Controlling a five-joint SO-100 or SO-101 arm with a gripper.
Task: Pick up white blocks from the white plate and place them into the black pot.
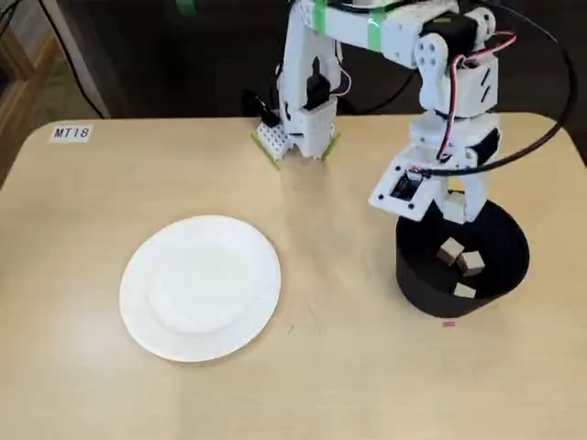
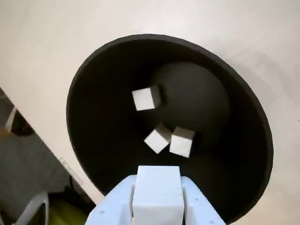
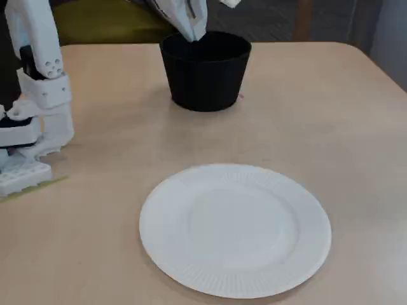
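The white plate (image 1: 200,287) (image 3: 235,229) lies bare on the table, with no block on it. The black pot (image 1: 413,275) (image 2: 93,117) (image 3: 205,76) stands to the right in a fixed view. Three white blocks (image 2: 146,98) (image 1: 471,263) rest on its floor, two of them touching. My gripper (image 1: 456,209) (image 2: 157,197) (image 3: 194,30) hangs over the pot's rim, shut on another white block (image 2: 157,190) held between its fingers above the opening.
The arm's white base (image 1: 298,128) (image 3: 32,127) is clamped at the table's far edge. A label reading MT18 (image 1: 71,134) sits at the table's corner. A small red mark (image 1: 448,323) lies by the pot.
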